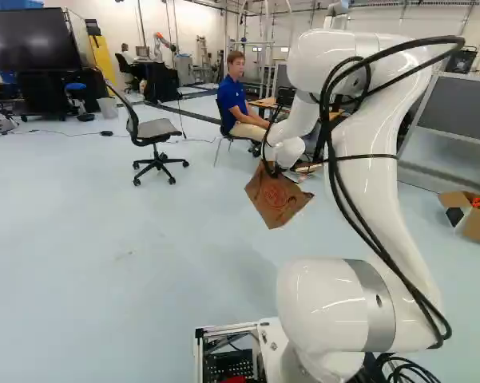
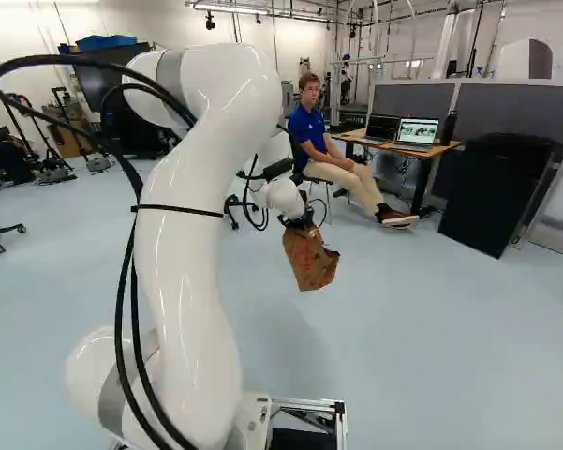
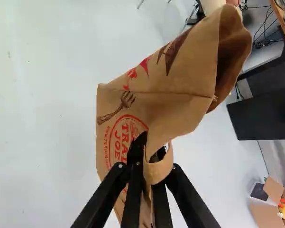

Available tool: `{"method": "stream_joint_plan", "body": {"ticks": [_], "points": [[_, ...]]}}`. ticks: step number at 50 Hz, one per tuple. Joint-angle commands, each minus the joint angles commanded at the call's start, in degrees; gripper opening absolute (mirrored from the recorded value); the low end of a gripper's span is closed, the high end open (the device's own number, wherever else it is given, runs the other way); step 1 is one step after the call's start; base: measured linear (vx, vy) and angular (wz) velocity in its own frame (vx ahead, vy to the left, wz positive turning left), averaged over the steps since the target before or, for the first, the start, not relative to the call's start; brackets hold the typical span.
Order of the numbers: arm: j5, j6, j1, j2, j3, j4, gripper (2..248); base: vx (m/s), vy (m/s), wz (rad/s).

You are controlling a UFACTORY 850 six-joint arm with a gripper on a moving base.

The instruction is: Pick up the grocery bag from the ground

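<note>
Beyond the hanging grocery bag (image 2: pixel 309 259) stands a desk (image 2: pixel 449 146) bearing two laptops (image 2: pixel 417 131)

Ceiling lights (image 2: pixel 229 8) are glowing above a pale floor (image 1: pixel 104 279) and white walls (image 1: pixel 124 24). An office chair (image 1: pixel 156 129) is standing ahead. Laptops (image 2: pixel 419 131) are sitting on a wooden desk (image 2: pixel 446 147) near grey partitions (image 2: pixel 511 108).

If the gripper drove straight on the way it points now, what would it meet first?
Probably the pale floor. The gripper is shut on the grocery bag, which reaches ahead of it, so the bag would likely touch down first; how far off is unclear.
</note>
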Motion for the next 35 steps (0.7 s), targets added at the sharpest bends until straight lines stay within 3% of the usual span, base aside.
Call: {"method": "stream_joint_plan", "body": {"ticks": [35], "points": [[4.85,5.51,1.55,7.42,7.91,0.0,22,0.0,0.0,0.0]]}}
